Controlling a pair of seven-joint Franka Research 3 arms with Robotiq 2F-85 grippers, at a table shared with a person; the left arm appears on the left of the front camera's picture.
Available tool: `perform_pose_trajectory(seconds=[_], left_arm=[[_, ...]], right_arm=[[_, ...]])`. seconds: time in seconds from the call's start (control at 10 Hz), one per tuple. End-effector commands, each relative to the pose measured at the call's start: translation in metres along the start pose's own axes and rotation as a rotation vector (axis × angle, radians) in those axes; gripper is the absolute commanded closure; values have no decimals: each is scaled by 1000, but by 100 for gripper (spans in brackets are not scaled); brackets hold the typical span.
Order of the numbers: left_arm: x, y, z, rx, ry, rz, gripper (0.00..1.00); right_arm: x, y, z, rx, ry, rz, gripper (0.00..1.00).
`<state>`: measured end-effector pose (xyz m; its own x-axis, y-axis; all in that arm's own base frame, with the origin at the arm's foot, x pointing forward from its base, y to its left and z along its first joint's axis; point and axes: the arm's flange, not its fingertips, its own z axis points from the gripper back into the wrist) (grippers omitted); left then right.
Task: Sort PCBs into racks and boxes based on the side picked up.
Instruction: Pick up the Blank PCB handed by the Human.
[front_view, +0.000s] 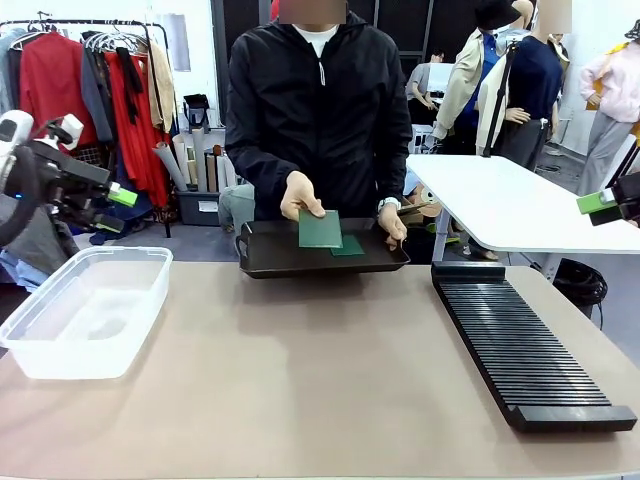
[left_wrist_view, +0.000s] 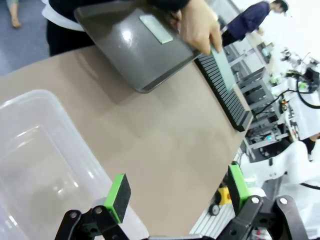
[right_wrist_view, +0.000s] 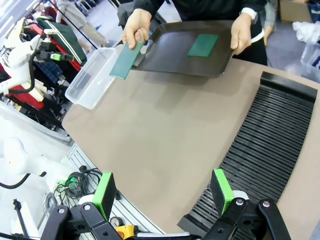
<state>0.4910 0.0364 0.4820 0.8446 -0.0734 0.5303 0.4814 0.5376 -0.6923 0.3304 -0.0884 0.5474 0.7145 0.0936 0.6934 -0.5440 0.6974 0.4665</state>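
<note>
Left wrist view: L gripper (left_wrist_view: 178, 191) hangs above the table's (front_view: 300, 400) left edge, partly over the box. Its jaws are spread wide w/ nothing betw. the green pads (left_wrist_view: 118, 196).

Front view, L to R:
- **Box:** 1 clear box (front_view: 85, 310) sits at the left edge, toward the far-left corner.
- **Tray:** 1 dark tray (front_view: 270, 262) is at the middle of the far edge, held by a person (front_view: 318, 110) standing behind it. It doesn't rest on the table.
- **PCBs:** 2 in all. PCB no. 1 (front_view: 320, 229) is pinched by the person's hand (front_view: 302, 195), lifted off the tray and tilted, w/ its dark green face toward the robot. PCB no. 2 (front_view: 348, 245) lies flat in the tray, right of centre.
- **Other hand:** the other hand (front_view: 392, 222) grips the tray's right rim.
- **Rack:** 1 black slotted rack (front_view: 520, 345) runs along the right edge, far to near. Its slots are bare.

Right wrist view: R gripper (right_wrist_view: 163, 192) is raised above the near-right corner, over the rack's near end. Its jaws are also wide apart and hold nothing.
</note>
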Motion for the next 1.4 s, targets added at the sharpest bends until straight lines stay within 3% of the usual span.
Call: perform_pose_trajectory(seconds=[0.0, 0.4, 0.8, 1.3], left_arm=[[17, 12, -17, -80, -6, 59, 0], [26, 32, -77, -251, 66, 177, 0], [21, 28, -123, -396, 85, 191, 0], [18, 30, -179, -472, 91, 158, 0]], right_arm=[[2, 0, -1, 22, -22, 12, 0], [2, 0, -1, 22, -22, 12, 0], [2, 0, -1, 22, -22, 12, 0], [2, 0, -1, 22, -22, 12, 0]])
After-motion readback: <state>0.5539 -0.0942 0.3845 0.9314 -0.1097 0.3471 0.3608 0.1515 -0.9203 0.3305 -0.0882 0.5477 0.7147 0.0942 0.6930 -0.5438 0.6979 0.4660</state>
